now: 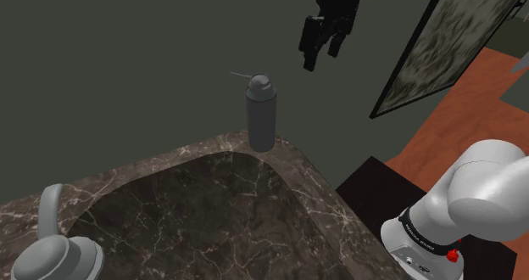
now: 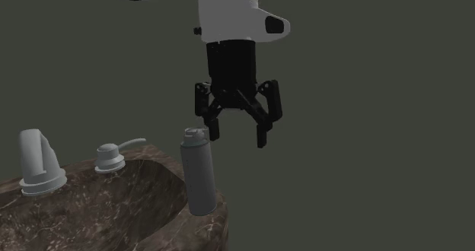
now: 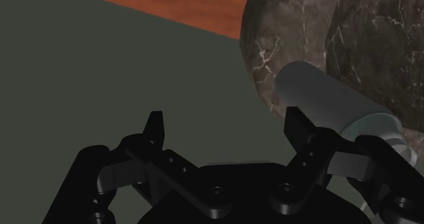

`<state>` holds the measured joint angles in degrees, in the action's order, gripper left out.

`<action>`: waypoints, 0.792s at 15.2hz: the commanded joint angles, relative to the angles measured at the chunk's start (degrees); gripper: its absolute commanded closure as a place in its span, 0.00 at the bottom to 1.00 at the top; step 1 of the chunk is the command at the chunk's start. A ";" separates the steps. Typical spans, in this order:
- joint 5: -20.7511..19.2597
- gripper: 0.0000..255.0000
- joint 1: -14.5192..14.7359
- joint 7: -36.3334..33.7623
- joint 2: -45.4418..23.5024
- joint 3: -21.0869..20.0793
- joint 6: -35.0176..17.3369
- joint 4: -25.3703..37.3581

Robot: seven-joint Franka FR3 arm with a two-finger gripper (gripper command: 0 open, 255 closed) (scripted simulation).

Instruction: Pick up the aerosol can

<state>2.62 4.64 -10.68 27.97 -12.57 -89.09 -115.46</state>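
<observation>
Grey cylindrical aerosol can point(image 1: 260, 121) standing upright on dark marble sink rim point(image 1: 301, 168) | probably handling light, stiff, slick, tippy | black two-finger gripper point(image 2: 238, 138) hovering open, empty | mid-body suiting the clasp

Gripper point(image 2: 237, 138) hangs with fingers spread, just above and to the view's right of the grey aerosol can point(image 2: 199, 177). Can upright on the dark marbled basin's rim point(image 2: 217, 219) (near corner). Grey spout point(image 2: 38, 166) and lever tap point(image 2: 113, 157) stand at the left.
</observation>
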 commanded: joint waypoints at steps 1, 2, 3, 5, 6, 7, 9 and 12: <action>0.35 0.00 0.65 -0.96 -3.16 -1.67 -0.70 2.70; 0.36 0.00 0.91 -1.38 -4.90 -2.46 -0.92 4.36; 0.31 0.00 1.17 -1.81 -6.68 -3.25 -1.09 6.07; 0.03 0.00 1.72 -2.73 -10.29 -4.84 -1.32 9.68; -0.21 0.00 2.01 -3.22 -12.14 -5.65 -1.36 11.58; -0.51 0.00 2.32 -3.72 -14.03 -6.46 -1.35 13.55; -1.33 0.00 3.03 -4.79 -17.92 -8.07 -1.17 17.73; -3.04 0.00 4.32 -6.45 -23.78 -10.36 -0.48 24.28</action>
<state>0.11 8.38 -18.00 6.93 -21.94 -86.63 -93.27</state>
